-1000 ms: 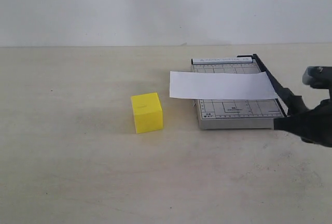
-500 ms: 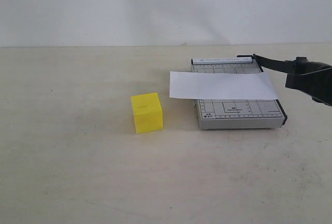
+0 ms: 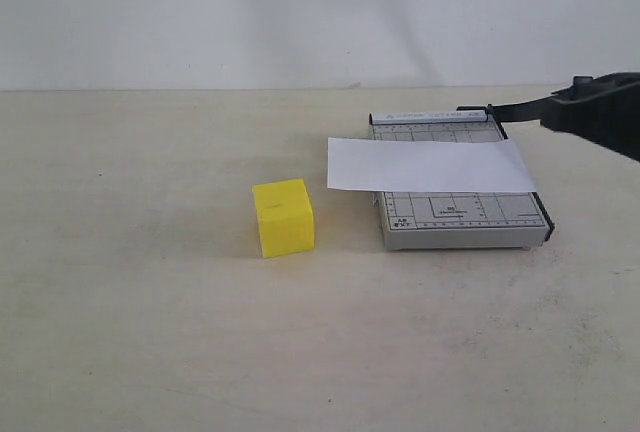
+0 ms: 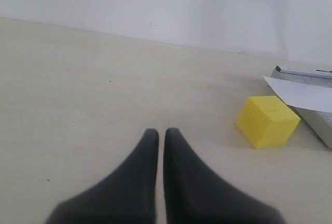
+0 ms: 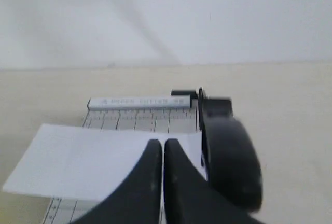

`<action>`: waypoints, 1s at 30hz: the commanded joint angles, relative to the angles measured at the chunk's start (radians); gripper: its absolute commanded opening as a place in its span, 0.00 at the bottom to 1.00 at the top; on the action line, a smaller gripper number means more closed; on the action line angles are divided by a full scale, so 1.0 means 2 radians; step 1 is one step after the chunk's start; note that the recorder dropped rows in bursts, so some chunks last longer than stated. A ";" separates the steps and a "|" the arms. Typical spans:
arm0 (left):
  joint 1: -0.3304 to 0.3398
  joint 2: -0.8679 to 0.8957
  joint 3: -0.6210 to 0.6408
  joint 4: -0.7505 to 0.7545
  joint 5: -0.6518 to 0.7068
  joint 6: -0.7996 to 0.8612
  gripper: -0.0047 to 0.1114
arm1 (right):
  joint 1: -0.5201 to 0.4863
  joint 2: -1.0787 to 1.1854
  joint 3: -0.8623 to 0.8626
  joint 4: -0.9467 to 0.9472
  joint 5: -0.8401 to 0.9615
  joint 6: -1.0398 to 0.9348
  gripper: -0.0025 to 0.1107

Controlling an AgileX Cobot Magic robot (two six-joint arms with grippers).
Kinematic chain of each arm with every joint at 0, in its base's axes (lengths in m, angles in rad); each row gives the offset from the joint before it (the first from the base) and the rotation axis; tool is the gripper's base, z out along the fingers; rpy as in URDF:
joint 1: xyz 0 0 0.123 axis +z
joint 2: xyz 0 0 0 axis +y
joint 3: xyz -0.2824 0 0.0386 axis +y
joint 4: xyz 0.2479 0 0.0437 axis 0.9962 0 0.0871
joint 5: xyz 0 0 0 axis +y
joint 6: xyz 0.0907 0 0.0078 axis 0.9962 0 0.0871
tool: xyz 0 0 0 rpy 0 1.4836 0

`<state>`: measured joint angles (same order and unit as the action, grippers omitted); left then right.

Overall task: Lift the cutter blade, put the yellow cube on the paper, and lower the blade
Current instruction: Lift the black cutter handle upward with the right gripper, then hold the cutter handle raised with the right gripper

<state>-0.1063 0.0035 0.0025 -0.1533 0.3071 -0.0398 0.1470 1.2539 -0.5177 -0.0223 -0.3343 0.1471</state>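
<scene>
The yellow cube (image 3: 284, 217) (image 4: 267, 121) rests on the table left of the grey cutter board (image 3: 460, 217) (image 5: 137, 115). White paper (image 3: 430, 165) (image 5: 98, 162) lies across the board. The cutter blade (image 3: 520, 109) is raised off the board, its arm slanting up from the far hinge. Its thick black handle (image 5: 231, 156) sits right beside my right gripper (image 5: 163, 143), whose fingers are shut with nothing between them. In the exterior view, handle and gripper merge into one dark shape at the right edge. My left gripper (image 4: 161, 132) is shut and empty, short of the cube.
The pale table (image 3: 150, 332) ends at a white wall behind. Part of the paper (image 4: 306, 93) and the board's corner (image 4: 324, 128) show just beyond the cube in the left wrist view.
The blade has swung up from lying along the board's right edge to well above it, with the right gripper rising alongside the handle. Cube and paper have not moved.
</scene>
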 commanded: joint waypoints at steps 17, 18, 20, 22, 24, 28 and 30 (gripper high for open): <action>0.002 -0.002 -0.001 0.002 -0.006 0.001 0.08 | -0.002 -0.338 -0.006 -0.005 0.324 0.004 0.09; 0.002 -0.002 -0.001 0.002 -0.006 0.001 0.08 | -0.002 -0.366 0.001 -0.005 0.383 0.004 0.02; 0.002 -0.002 -0.001 0.002 -0.006 0.001 0.08 | -0.002 -0.413 0.032 0.003 0.376 0.004 0.02; 0.002 -0.002 -0.001 0.002 -0.011 0.002 0.08 | -0.002 -0.476 0.091 0.020 0.277 0.004 0.02; 0.002 -0.002 -0.001 0.002 -0.012 0.002 0.08 | -0.002 -0.511 0.131 0.022 0.208 0.004 0.02; 0.002 -0.002 -0.001 0.002 -0.012 0.002 0.08 | -0.002 -0.530 0.202 0.047 0.154 0.004 0.02; 0.002 -0.002 -0.001 -0.012 -0.012 0.002 0.08 | -0.002 -0.514 0.247 0.050 0.135 0.004 0.02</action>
<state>-0.1063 0.0035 0.0025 -0.1552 0.2985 -0.0398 0.1491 0.2036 -0.1320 0.0610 0.0000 0.1564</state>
